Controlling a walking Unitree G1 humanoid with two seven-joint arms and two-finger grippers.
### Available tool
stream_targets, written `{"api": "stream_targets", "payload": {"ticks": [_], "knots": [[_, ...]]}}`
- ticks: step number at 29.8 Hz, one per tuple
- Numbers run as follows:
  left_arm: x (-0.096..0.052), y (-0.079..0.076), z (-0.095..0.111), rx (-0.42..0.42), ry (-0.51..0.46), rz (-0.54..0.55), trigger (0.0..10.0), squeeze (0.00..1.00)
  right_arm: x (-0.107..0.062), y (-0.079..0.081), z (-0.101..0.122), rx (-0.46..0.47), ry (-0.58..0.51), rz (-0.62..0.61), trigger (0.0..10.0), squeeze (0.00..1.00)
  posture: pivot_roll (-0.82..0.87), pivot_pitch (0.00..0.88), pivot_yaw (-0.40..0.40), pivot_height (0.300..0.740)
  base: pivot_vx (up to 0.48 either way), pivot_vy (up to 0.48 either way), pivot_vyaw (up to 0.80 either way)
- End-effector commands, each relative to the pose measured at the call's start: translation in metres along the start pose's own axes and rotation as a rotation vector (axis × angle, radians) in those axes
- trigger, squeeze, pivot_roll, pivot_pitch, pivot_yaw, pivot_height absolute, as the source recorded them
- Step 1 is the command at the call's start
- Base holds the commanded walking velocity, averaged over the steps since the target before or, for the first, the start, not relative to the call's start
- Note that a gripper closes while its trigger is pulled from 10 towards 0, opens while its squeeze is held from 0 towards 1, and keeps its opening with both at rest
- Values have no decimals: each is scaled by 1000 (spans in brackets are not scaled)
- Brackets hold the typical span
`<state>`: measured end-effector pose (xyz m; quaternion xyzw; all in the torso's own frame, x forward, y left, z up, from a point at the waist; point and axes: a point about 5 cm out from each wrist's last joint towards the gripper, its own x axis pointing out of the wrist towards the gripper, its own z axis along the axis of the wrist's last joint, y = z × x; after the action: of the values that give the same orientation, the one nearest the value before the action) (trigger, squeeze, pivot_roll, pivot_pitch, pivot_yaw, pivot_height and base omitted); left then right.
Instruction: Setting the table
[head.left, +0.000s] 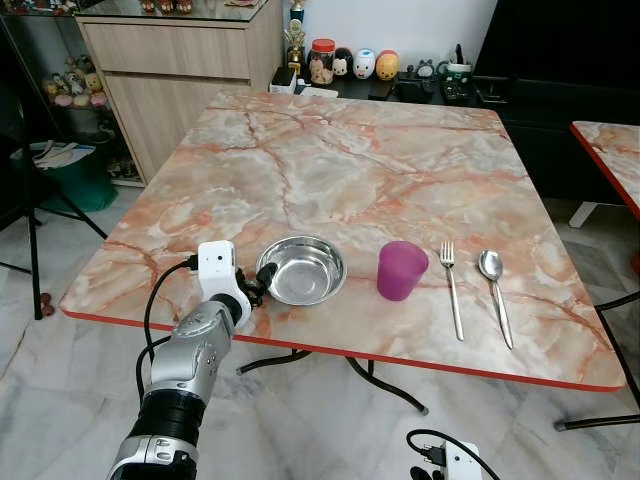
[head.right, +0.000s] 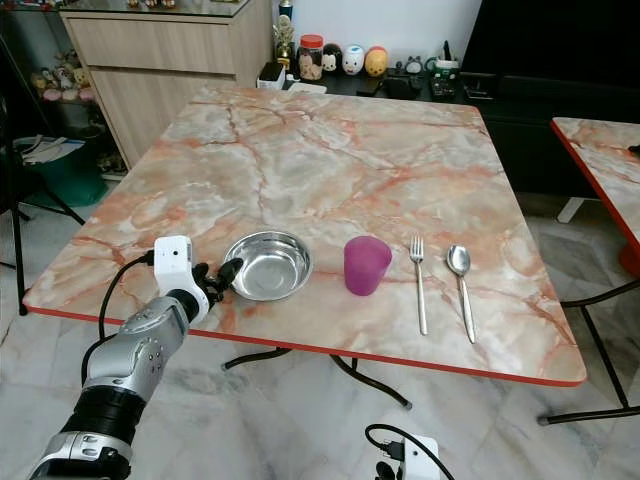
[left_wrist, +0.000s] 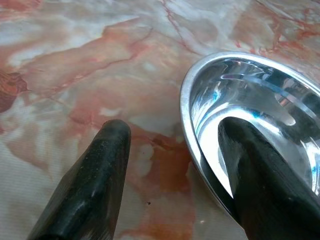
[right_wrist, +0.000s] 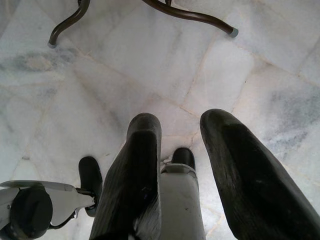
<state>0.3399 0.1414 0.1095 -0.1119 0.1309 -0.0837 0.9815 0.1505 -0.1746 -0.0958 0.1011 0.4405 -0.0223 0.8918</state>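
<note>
Four pieces of tableware sit in a row along the near edge of the marble table (head.left: 330, 160): a steel bowl (head.left: 301, 269), a purple cup (head.left: 401, 270), a fork (head.left: 452, 290) and a spoon (head.left: 495, 296), running from the robot's left to its right. The bowl is empty, its shiny inside showing only reflections, and nothing can be made out inside the upright cup. The cup stands just beside the bowl without touching it, and the fork and spoon lie side by side, handles toward the table edge. The left gripper (head.left: 262, 280) is at the bowl's left rim with its fingers spread apart; in the left wrist view one finger (left_wrist: 260, 175) lies over the rim inside the bowl and the other finger (left_wrist: 95, 180) is outside it above the tabletop, so the rim passes between them unclamped. The right gripper (right_wrist: 175, 150) hangs low beside the robot over the tiled floor (right_wrist: 150, 65), its two fingers apart and holding nothing. At the far end of the table, jars and small figurines (head.left: 355, 63) stand on a dark shelf.
</note>
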Motion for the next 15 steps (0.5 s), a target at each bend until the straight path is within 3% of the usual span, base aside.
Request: {"api": "stream_targets", "payload": {"ticks": [1,2,3,8,9,10,11,15], "knots": [[1,-2,1,31,18,-3,8157,0,0,0,0,12,7,-5,10000,0,87,0,-30,740,0,0,0],[1,-2,1,31,18,-3,8157,0,0,0,0,12,7,-5,10000,0,87,0,-30,740,0,0,0],[1,-2,1,47,18,-4,10000,0,0,0,0,12,8,-3,10000,0,89,0,-30,740,0,0,0],[2,-4,2,73,26,-10,9333,0,0,0,0,11,9,-2,10000,0,88,0,-30,740,0,0,0],[1,-4,1,73,27,-11,2627,0,0,0,0,12,9,-3,10000,0,88,0,-30,740,0,0,0],[1,-4,1,72,27,-11,2627,0,0,0,0,12,9,-3,10000,0,88,0,-30,740,0,0,0],[1,-4,1,72,27,-11,0,0,0,0,0,13,9,-3,10000,0,88,0,-30,740,0,0,0],[1,-4,1,72,26,-13,0,0,0,0,-1,14,10,-5,10000,0,88,0,-29,740,0,0,0]]}}
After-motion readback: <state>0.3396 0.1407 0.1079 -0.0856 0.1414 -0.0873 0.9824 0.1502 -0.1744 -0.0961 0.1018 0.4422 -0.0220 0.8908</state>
